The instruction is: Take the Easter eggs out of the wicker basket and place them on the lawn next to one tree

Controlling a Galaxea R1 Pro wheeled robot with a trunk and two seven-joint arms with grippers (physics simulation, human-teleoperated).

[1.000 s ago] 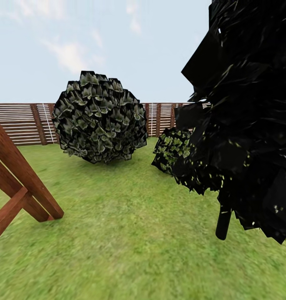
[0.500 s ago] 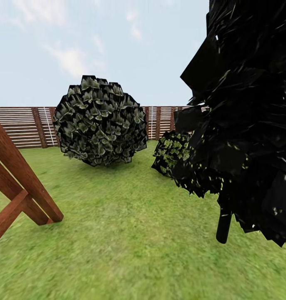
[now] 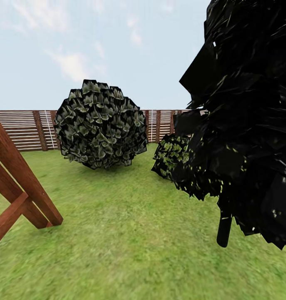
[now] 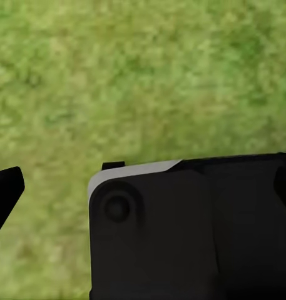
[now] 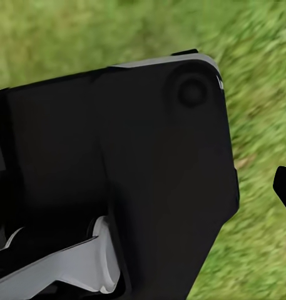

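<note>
The lawn (image 3: pixel 130 233) runs from near ground to the far fence (image 3: pixel 22 129). The tree (image 3: pixel 243 125) stands near right, its thin trunk (image 3: pixel 223 231) planted in grass. A round shrub (image 3: pixel 100 125) sits far centre; a wooden frame (image 3: pixel 18 187) near left. Both wrist views look onto grass past a black housing (image 4: pixel 193 231); each tool's opening cannot be told.

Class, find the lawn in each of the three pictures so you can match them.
Head view: the lawn spreads across the lower half, up to the fence.
Left wrist view: lawn behind the black casing.
Right wrist view: lawn behind the black casing.
Shared landmark: the mottled green grass.
</note>
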